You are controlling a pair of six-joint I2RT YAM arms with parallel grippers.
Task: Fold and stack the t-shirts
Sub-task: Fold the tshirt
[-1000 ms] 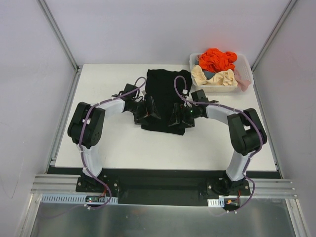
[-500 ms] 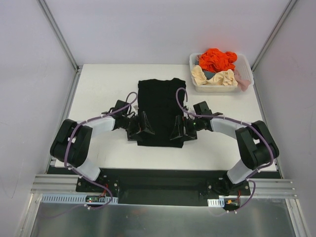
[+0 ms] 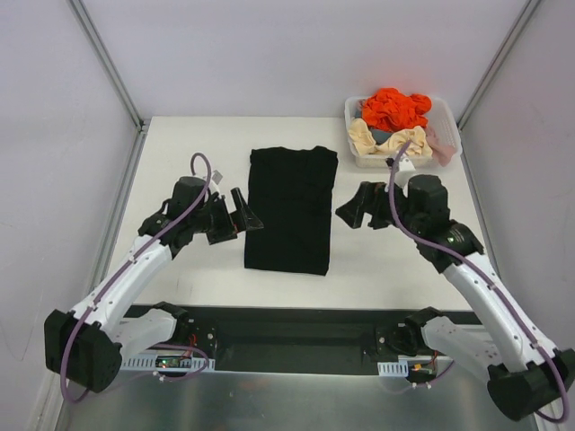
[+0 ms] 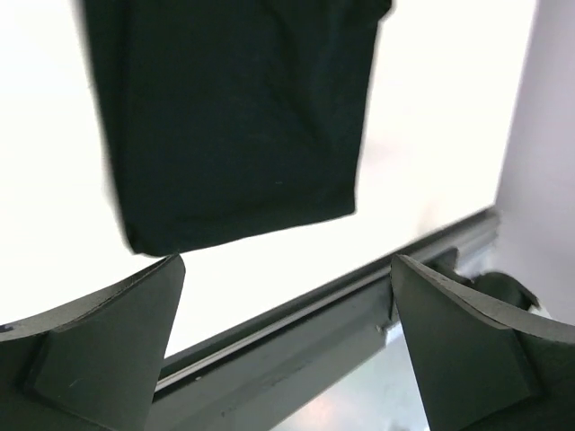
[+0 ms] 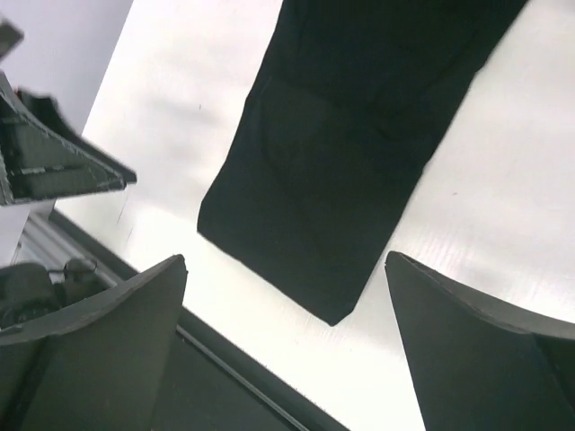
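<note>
the black t-shirt (image 3: 290,209) lies folded narrow on the worktop (image 3: 180,153), left fingers (image 3: 246,215) and right fingers (image 3: 349,213) open, empty; other t-shirts (image 3: 393,108) wait crumpled in the basket (image 3: 395,162).

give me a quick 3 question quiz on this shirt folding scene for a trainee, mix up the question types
1. True or false: the left hand is gripping the black t-shirt.
2. Where does the black t-shirt lie? A) in the basket B) flat on the table, between the two hands C) draped over the right arm
3. Which shirt tops the pile in the white basket?

Key: 1 false; the left hand and right hand are both open and apart from it. 2 B. 3 the orange shirt.
</note>
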